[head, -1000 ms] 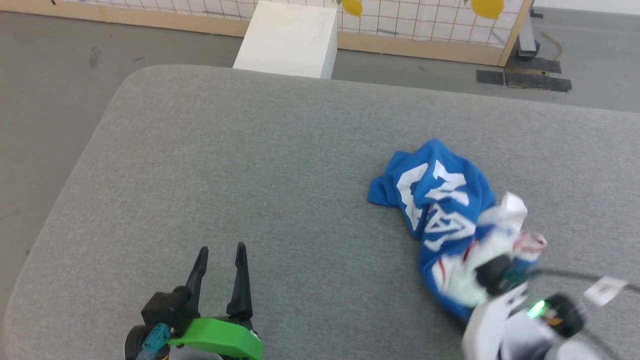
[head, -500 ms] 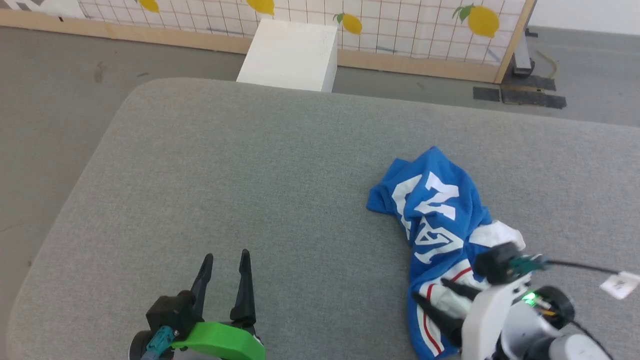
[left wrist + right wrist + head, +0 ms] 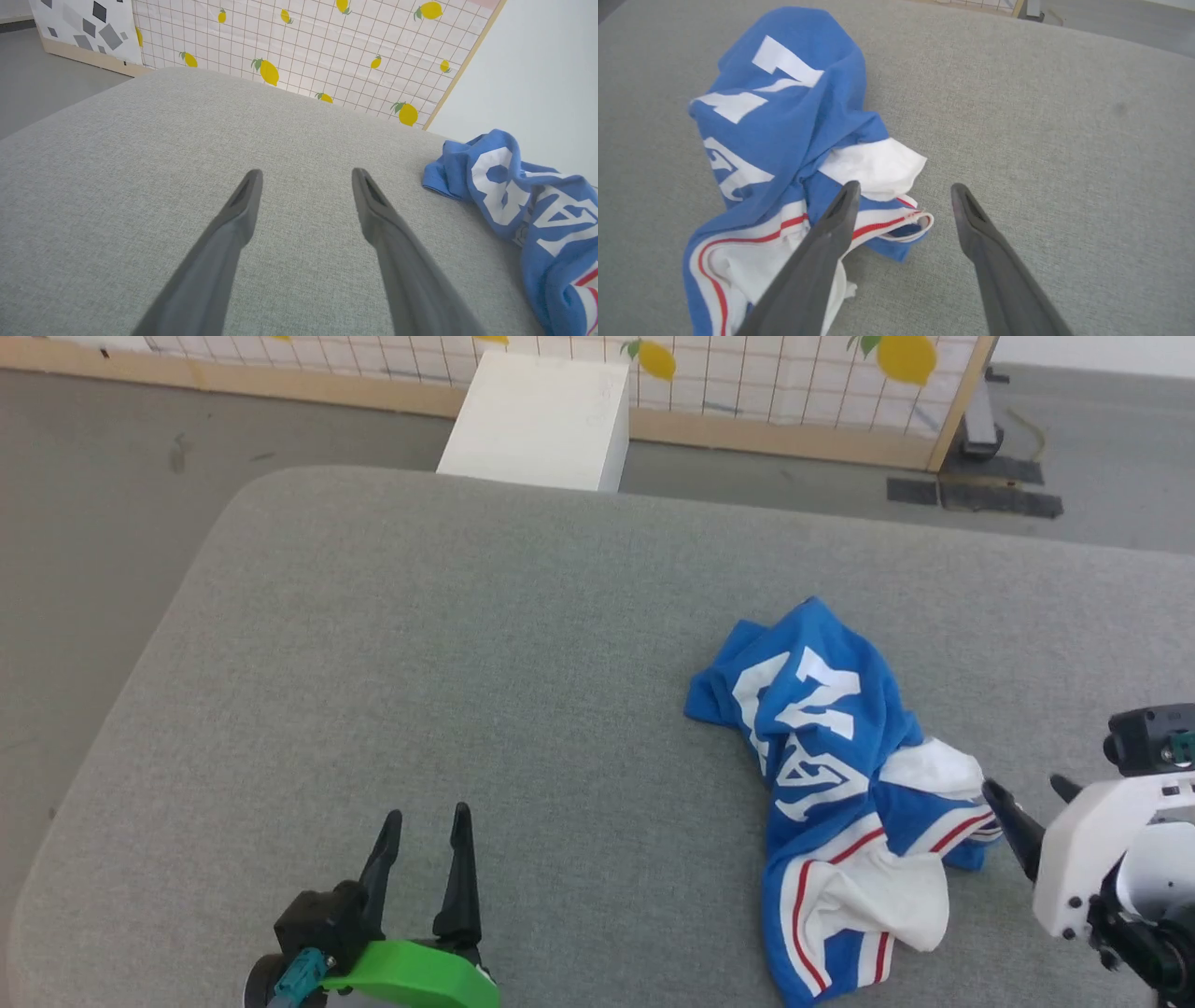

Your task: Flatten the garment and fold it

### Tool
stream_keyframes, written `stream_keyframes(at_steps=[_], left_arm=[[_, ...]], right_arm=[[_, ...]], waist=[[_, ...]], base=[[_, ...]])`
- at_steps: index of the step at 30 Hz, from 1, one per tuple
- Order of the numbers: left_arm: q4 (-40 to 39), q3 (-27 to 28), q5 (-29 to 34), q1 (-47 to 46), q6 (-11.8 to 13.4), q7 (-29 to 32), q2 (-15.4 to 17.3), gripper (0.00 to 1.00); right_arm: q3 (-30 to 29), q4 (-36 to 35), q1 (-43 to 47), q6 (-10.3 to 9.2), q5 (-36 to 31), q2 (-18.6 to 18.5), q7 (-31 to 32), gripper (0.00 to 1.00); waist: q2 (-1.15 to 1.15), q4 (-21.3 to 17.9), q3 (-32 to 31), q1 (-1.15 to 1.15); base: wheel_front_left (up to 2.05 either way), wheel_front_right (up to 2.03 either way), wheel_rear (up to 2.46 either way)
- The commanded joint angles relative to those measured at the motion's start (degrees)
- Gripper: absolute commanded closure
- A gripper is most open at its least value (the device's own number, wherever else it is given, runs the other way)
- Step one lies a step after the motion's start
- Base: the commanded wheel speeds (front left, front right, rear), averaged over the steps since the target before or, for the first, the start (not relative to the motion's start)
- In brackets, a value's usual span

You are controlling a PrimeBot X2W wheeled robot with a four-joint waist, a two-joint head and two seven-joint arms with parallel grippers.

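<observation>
Nearest the robot, well left of the garment (image 3: 822,756), the left gripper (image 3: 427,814) hangs over the grey padded surface (image 3: 467,644), fingers apart and empty. Just right of the garment's striped trim, the right gripper (image 3: 1024,786) is also spread, holding nothing. The garment lies crumpled, lettering up. Beyond it stand a white box (image 3: 541,420) and a lemon-print panel (image 3: 747,373).

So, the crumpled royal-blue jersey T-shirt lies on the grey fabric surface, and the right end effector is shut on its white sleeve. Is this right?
Not quite: the right end effector is open, not shut on the sleeve. The right wrist view shows its fingers spread apart, gripping no cloth. The royal-blue jersey T-shirt does lie on the grey fabric surface.
</observation>
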Motion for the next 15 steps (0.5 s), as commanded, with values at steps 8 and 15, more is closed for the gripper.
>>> stream_keyframes(at_steps=[8,15], left_arm=[[-0.20,-0.48,-0.33,-2.73,0.04,-0.27,-0.14,0.00],[0.08,-0.59,-0.40,-3.72,0.11,-0.27,-0.14,0.00]], right_arm=[[0.32,5.45,-1.56,-0.08,-0.33,-0.09,2.51,0.00],[2.94,11.17,-4.71,-0.08,-0.15,0.09,-0.71,1.00]], waist=[[0.00,1.64,3.87,0.00],[0.00,1.96,4.88,0.00]], base=[[0.00,0.00,0.00],[0.00,0.00,0.00]])
